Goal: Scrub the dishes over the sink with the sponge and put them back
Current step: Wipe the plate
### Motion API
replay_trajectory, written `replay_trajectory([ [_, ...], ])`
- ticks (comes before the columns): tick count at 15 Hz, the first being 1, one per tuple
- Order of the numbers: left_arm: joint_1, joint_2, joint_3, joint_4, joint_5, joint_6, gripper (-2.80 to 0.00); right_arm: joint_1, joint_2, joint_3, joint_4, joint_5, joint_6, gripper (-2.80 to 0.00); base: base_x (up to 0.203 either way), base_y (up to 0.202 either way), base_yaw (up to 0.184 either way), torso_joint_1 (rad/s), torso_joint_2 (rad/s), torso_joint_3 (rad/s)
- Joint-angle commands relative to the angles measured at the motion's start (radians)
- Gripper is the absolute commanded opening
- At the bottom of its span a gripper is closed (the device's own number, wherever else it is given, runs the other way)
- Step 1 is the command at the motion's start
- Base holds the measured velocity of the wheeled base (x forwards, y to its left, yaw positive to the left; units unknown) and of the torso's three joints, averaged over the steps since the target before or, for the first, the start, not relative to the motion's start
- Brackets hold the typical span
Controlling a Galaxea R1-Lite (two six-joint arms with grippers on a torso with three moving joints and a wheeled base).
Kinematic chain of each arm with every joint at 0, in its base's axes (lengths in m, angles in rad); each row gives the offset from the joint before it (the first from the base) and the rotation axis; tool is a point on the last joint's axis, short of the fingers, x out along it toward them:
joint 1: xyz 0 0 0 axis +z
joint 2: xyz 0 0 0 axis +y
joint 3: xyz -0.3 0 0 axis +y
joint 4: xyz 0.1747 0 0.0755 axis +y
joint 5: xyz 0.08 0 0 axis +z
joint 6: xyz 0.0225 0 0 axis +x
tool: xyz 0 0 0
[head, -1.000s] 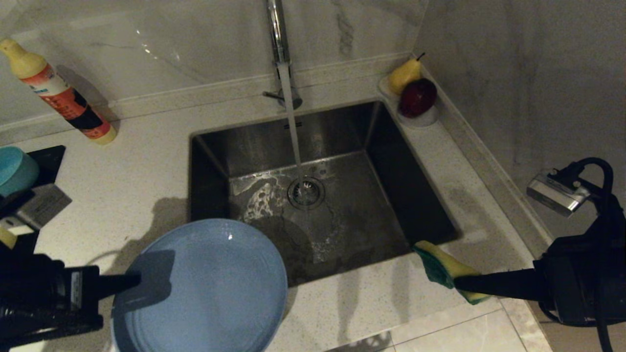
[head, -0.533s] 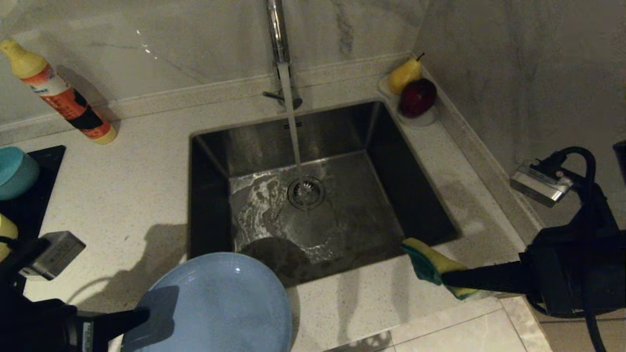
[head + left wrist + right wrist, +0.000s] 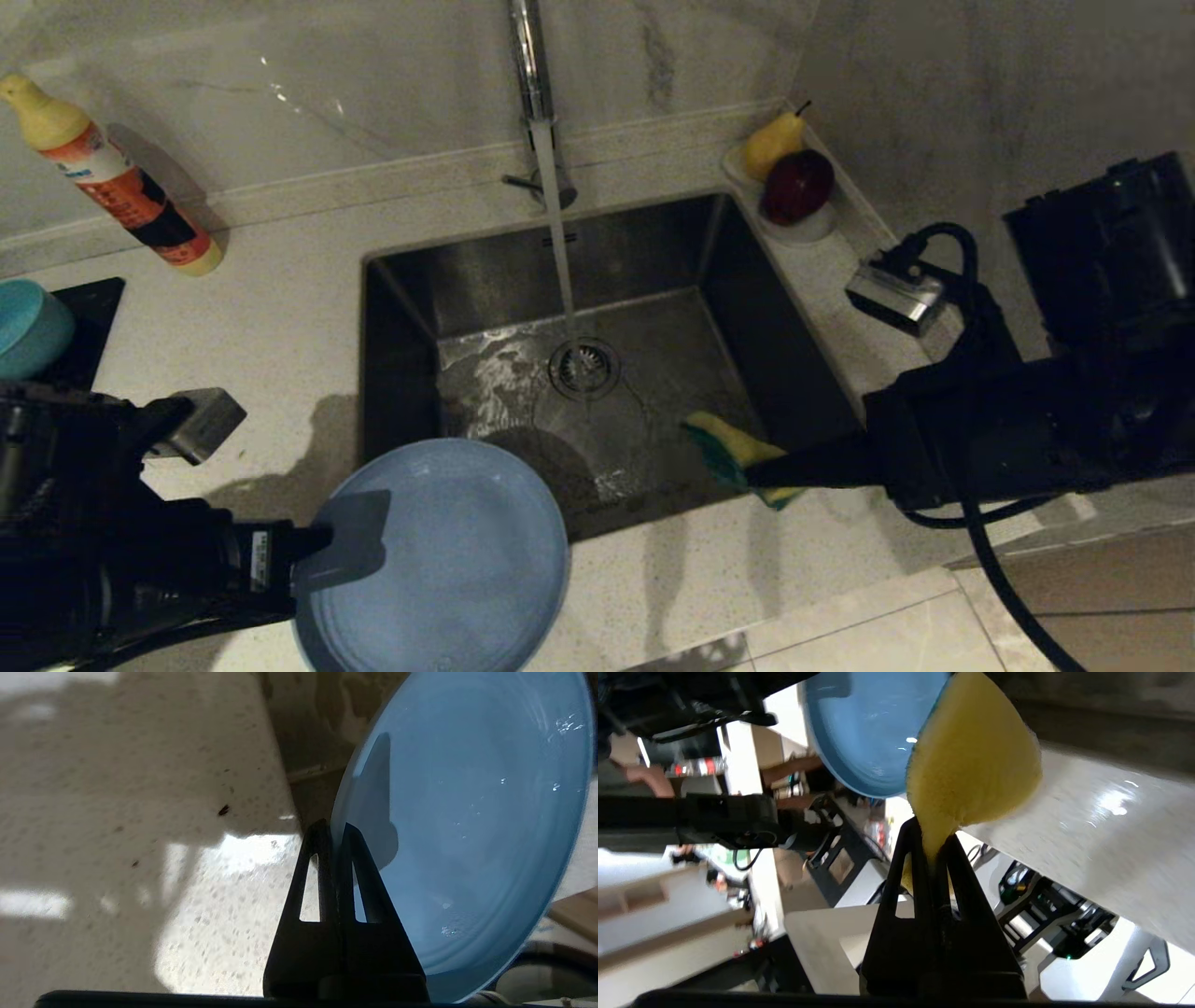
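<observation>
My left gripper (image 3: 322, 539) is shut on the near-left rim of the light-blue plate (image 3: 439, 551), which hangs over the sink's front-left corner and the counter. In the left wrist view the fingers pinch the plate (image 3: 467, 812) at its edge, at the left gripper (image 3: 334, 830). My right gripper (image 3: 758, 474) is shut on the sponge (image 3: 724, 441), yellow with a green face, over the front right of the sink (image 3: 784, 373). The right wrist view shows the sponge (image 3: 971, 765) bulging from the right gripper (image 3: 931, 842), the plate (image 3: 864, 732) beyond it. A teal bowl (image 3: 28, 327) sits far left.
Water runs from the chrome tap (image 3: 532, 75) onto the drain strainer (image 3: 584, 366). A detergent bottle (image 3: 112, 177) leans at the back left. A small white dish (image 3: 810, 227) with a pear and a red fruit stands at the sink's back right corner. A black mat (image 3: 89, 313) lies at left.
The right arm has swung left, carrying the sponge from the counter edge to over the sink's front right. The left arm has shifted the plate a little to the right.
</observation>
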Motion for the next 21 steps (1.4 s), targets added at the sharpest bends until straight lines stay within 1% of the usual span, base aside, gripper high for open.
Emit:
replay_trajectory([
  [1, -0.008, 0.073, -0.022, 0.001, 0.001, 0.006, -2.8, 0.05, 0.113, -0.09, 0.024, 0.002, 0.004, -2.8, 0.0, 0.0, 0.0, 0.0, 0.0, 0.0],
  [4, -0.034, 0.104, -0.034, 0.0, 0.008, 0.028, -2.8, 0.105, 0.201, -0.202, 0.1, 0.002, 0.007, -2.8, 0.0, 0.0, 0.0, 0.0, 0.0, 0.0],
  [5, -0.037, 0.115, -0.035, -0.002, 0.019, 0.044, -2.8, 0.123, 0.226, -0.233, 0.124, 0.002, 0.007, -2.8, 0.0, 0.0, 0.0, 0.0, 0.0, 0.0],
  [6, -0.037, 0.122, -0.035, -0.003, 0.027, 0.063, -2.8, 0.137, 0.247, -0.259, 0.135, 0.002, 0.008, -2.8, 0.0, 0.0, 0.0, 0.0, 0.0, 0.0],
  [10, -0.048, 0.089, -0.027, -0.003, 0.029, 0.079, -2.8, 0.179, 0.334, -0.369, 0.171, 0.002, 0.015, -2.8, 0.0, 0.0, 0.0, 0.0, 0.0, 0.0],
  [13, -0.062, 0.08, -0.016, -0.015, 0.03, 0.104, -2.8, 0.208, 0.392, -0.406, 0.177, -0.007, 0.017, -2.8, 0.0, 0.0, 0.0, 0.0, 0.0, 0.0],
  [16, -0.079, 0.081, 0.016, -0.061, 0.03, 0.133, -2.8, 0.231, 0.448, -0.447, 0.18, -0.044, 0.018, -2.8, 0.0, 0.0, 0.0, 0.0, 0.0, 0.0],
  [18, -0.087, 0.08, 0.061, -0.114, 0.029, 0.177, -2.8, 0.234, 0.491, -0.464, 0.182, -0.055, 0.021, -2.8, 0.0, 0.0, 0.0, 0.0, 0.0, 0.0],
  [21, -0.099, 0.08, 0.083, -0.126, 0.027, 0.185, -2.8, 0.236, 0.515, -0.483, 0.18, -0.056, 0.04, -2.8, 0.0, 0.0, 0.0, 0.0, 0.0, 0.0],
])
